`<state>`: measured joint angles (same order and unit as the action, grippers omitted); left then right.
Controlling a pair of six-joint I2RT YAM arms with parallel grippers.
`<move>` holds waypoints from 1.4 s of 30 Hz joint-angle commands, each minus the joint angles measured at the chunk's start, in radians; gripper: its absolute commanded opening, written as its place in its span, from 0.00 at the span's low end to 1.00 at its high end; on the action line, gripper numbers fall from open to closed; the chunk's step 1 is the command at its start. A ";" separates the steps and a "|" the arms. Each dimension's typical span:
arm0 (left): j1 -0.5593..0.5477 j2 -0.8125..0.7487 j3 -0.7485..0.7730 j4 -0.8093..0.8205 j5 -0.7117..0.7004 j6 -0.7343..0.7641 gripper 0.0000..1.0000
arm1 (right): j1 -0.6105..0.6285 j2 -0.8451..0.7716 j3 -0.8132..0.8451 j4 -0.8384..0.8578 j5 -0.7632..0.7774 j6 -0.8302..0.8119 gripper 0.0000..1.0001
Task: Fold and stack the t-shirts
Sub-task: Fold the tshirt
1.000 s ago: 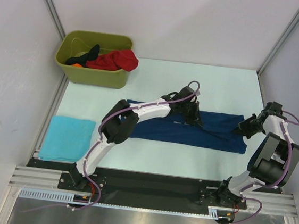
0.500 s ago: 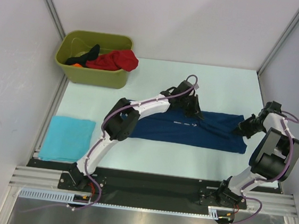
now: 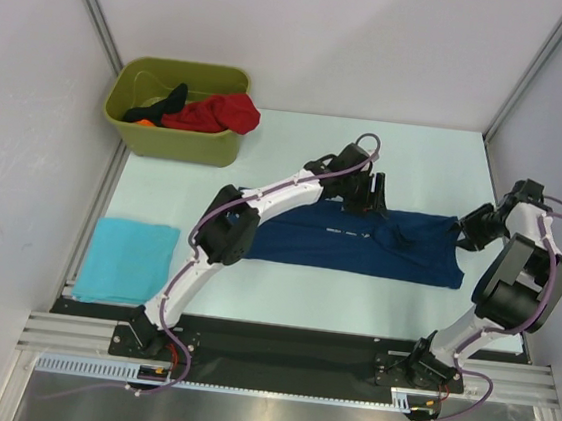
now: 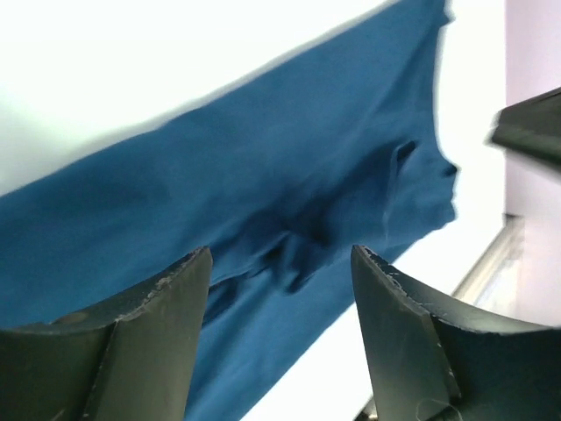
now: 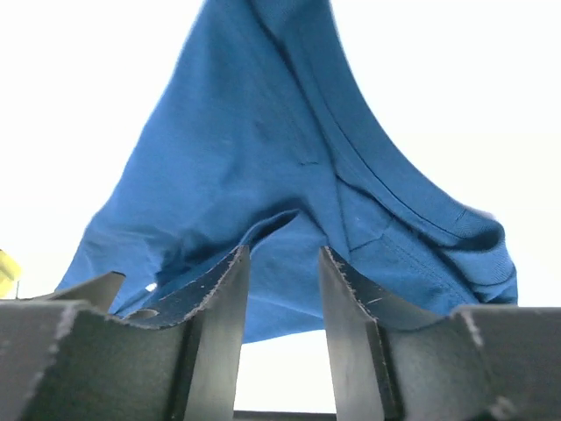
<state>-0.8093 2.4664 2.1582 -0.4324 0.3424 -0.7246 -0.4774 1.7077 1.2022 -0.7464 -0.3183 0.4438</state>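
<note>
- The navy blue t-shirt (image 3: pixel 358 244) lies flat on the table (image 3: pixel 297 157) as a long, narrow band running left to right across the middle, with a small pale print showing near its centre.
- A bunched wrinkle sits in the cloth right of centre, and the shirt's right end has an uneven, slightly crumpled edge.
- The left gripper (image 3: pixel 374 196) hovers at the far edge of the navy shirt, right of its centre. In the left wrist view its fingers (image 4: pixel 149 324) stand wide apart with nothing between them, and the blue cloth lies below.
- The right gripper (image 3: pixel 467 231) is at the right end of the same shirt. In the right wrist view its fingers (image 5: pixel 219 307) are parted by a narrower gap. The cloth shows beyond that gap and is not pinched in it, so this gripper is open too.
- The light turquoise t-shirt (image 3: pixel 127 261) lies folded into a neat rectangle at the near left of the table, apart from the navy one, with the left arm passing close beside its right edge.
- The olive-green bin (image 3: pixel 173 142) stands at the far left corner of the table.
- A red t-shirt (image 3: pixel 219 114) is heaped in the bin and spills over its right rim. A black t-shirt (image 3: pixel 168 97) lies beside it inside, with a bit of orange showing under it.
</note>
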 commanded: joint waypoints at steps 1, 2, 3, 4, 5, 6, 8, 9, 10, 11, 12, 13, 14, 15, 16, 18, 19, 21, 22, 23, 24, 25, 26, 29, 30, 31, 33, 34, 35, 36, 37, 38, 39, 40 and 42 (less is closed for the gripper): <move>-0.002 -0.122 0.058 -0.118 -0.115 0.172 0.71 | 0.006 -0.080 0.045 -0.057 0.033 -0.047 0.45; -0.001 -0.147 0.058 -0.137 -0.132 0.207 0.71 | 0.017 -0.098 0.030 -0.060 0.018 -0.047 0.46; 0.002 -0.167 0.052 -0.152 -0.146 0.224 0.71 | 0.031 -0.121 0.010 -0.057 0.010 -0.045 0.47; 0.005 -0.187 0.040 -0.172 -0.155 0.238 0.71 | 0.069 -0.143 -0.015 -0.051 0.002 -0.042 0.48; 0.010 -0.207 -0.001 -0.175 -0.166 0.264 0.70 | 0.089 -0.187 -0.057 -0.044 -0.016 -0.028 0.48; 0.018 -0.252 -0.029 -0.175 -0.167 0.280 0.69 | 0.114 -0.209 -0.085 -0.021 -0.031 -0.024 0.48; 0.028 -0.302 -0.125 -0.172 -0.163 0.315 0.67 | 0.186 -0.256 -0.142 -0.001 -0.047 -0.008 0.48; 0.042 -0.343 -0.162 -0.169 -0.152 0.323 0.67 | 0.207 -0.266 -0.156 0.025 -0.048 -0.002 0.48; 0.051 -0.372 -0.200 -0.169 -0.148 0.327 0.65 | 0.223 -0.270 -0.167 0.034 -0.056 0.004 0.47; 0.059 -0.398 -0.289 -0.161 -0.145 0.332 0.63 | 0.249 -0.267 -0.176 0.041 -0.061 0.010 0.44; 0.077 -0.424 -0.340 -0.132 -0.126 0.332 0.63 | 0.256 -0.252 -0.176 0.050 -0.058 0.010 0.42; 0.090 -0.487 -0.395 -0.114 -0.118 0.332 0.62 | 0.263 -0.244 -0.173 0.059 -0.056 0.010 0.40; 0.102 -0.512 -0.496 -0.094 -0.105 0.326 0.61 | 0.264 -0.234 -0.171 0.070 -0.061 0.012 0.39; 0.123 -0.544 -0.542 -0.063 -0.099 0.324 0.61 | 0.266 -0.214 -0.168 0.094 -0.059 0.021 0.38; 0.136 -0.584 -0.614 -0.055 -0.091 0.324 0.61 | 0.266 -0.201 -0.168 0.107 -0.054 0.026 0.38; 0.171 -0.621 -0.667 -0.052 -0.088 0.321 0.61 | 0.269 -0.172 -0.168 0.161 -0.047 0.035 0.38; 0.182 -0.636 -0.690 -0.051 -0.076 0.320 0.61 | 0.273 -0.131 -0.165 0.177 -0.062 0.039 0.36; 0.209 -0.682 -0.754 -0.031 -0.057 0.323 0.60 | 0.304 -0.083 -0.144 0.194 -0.105 0.045 0.34; 0.219 -0.695 -0.790 -0.028 -0.049 0.324 0.60 | 0.321 -0.041 -0.118 0.196 -0.120 0.058 0.33; 0.225 -0.711 -0.804 -0.029 -0.051 0.326 0.60 | 0.338 -0.031 -0.110 0.199 -0.122 0.065 0.33; 0.242 -0.719 -0.817 -0.038 -0.051 0.327 0.60 | 0.355 -0.023 -0.105 0.217 -0.117 0.078 0.33; 0.248 -0.725 -0.833 -0.042 -0.059 0.327 0.60 | 0.381 -0.019 -0.104 0.226 -0.113 0.102 0.33; 0.257 -0.736 -0.866 -0.043 -0.072 0.320 0.59 | 0.391 -0.011 -0.105 0.237 -0.099 0.117 0.34; 0.309 -0.794 -0.951 -0.011 -0.048 0.292 0.60 | 0.396 0.044 -0.110 0.307 -0.128 0.170 0.37; 0.338 -0.819 -0.966 0.000 -0.039 0.291 0.60 | 0.393 0.064 -0.104 0.329 -0.125 0.165 0.38; 0.352 -0.830 -0.986 0.000 -0.031 0.289 0.60 | 0.388 0.093 -0.090 0.332 -0.108 0.153 0.40; 0.380 -0.845 -0.995 -0.012 -0.026 0.298 0.60 | 0.378 0.173 -0.026 0.306 -0.097 0.110 0.43; 0.387 -0.848 -0.997 -0.020 -0.026 0.307 0.61 | 0.372 0.196 0.006 0.288 -0.100 0.093 0.44; 0.398 -0.850 -0.998 -0.025 -0.028 0.315 0.61 | 0.359 0.220 0.035 0.260 -0.094 0.057 0.46; 0.404 -0.853 -0.999 -0.035 -0.031 0.318 0.61 | 0.350 0.217 0.089 0.199 -0.085 0.041 0.49; 0.407 -0.856 -1.002 -0.035 -0.032 0.323 0.61 | 0.341 0.205 0.108 0.170 -0.073 0.027 0.51; 0.417 -0.860 -1.005 -0.035 -0.034 0.327 0.61 | 0.312 0.184 0.123 0.141 -0.041 0.015 0.52; 0.421 -0.863 -1.008 -0.031 -0.037 0.327 0.61 | 0.297 0.135 0.137 0.098 -0.032 0.000 0.56; 0.426 -0.865 -1.017 -0.026 -0.037 0.327 0.61 | 0.281 0.106 0.138 0.088 -0.010 -0.011 0.59; 0.441 -0.859 -1.021 -0.014 -0.029 0.324 0.62 | 0.223 0.052 0.135 0.061 0.022 -0.049 0.69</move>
<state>-0.3847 1.6482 1.1519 -0.4763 0.2928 -0.4244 -0.1810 1.8774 1.2987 -0.6006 -0.3874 0.4793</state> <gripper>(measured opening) 0.614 0.648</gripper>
